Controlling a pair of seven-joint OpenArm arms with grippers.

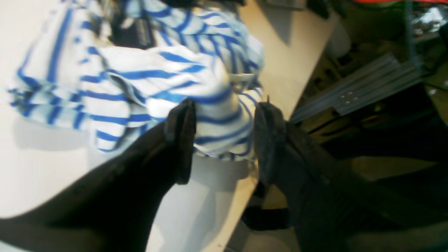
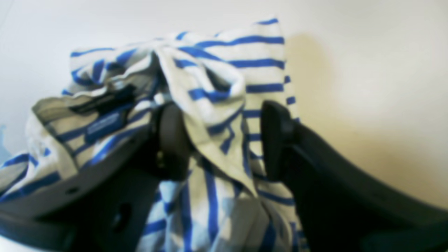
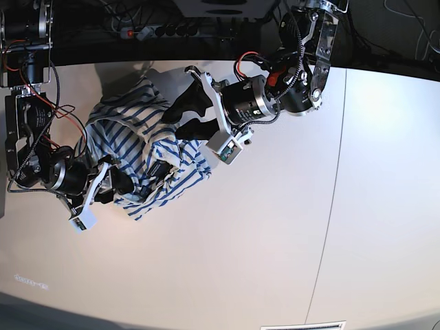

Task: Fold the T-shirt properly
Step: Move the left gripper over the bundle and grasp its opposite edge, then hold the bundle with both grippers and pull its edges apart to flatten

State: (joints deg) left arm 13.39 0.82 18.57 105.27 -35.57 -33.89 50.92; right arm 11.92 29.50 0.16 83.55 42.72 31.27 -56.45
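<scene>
Jaws of the left gripper (image 1: 224, 134) stand apart with a bunched fold of the soft white T-shirt with thin blue stripes (image 1: 168, 75) lying between them; whether the pads press the cloth cannot be told. Likewise the right gripper (image 2: 224, 140) has its jaws apart astride a twisted ridge of the same shirt, one pad touching cloth, with a gap at the other.

One T-shirt lies crumpled in a heap at the far left corner of the pale, smooth table (image 3: 261, 247), between the two black arms in the base view. The left wrist view shows the heap close to a table edge, with metal framing beyond. To the right and toward the near edge the tabletop runs broad and bare, crossed by one thin seam. Two grippers, one shirt, one table.
</scene>
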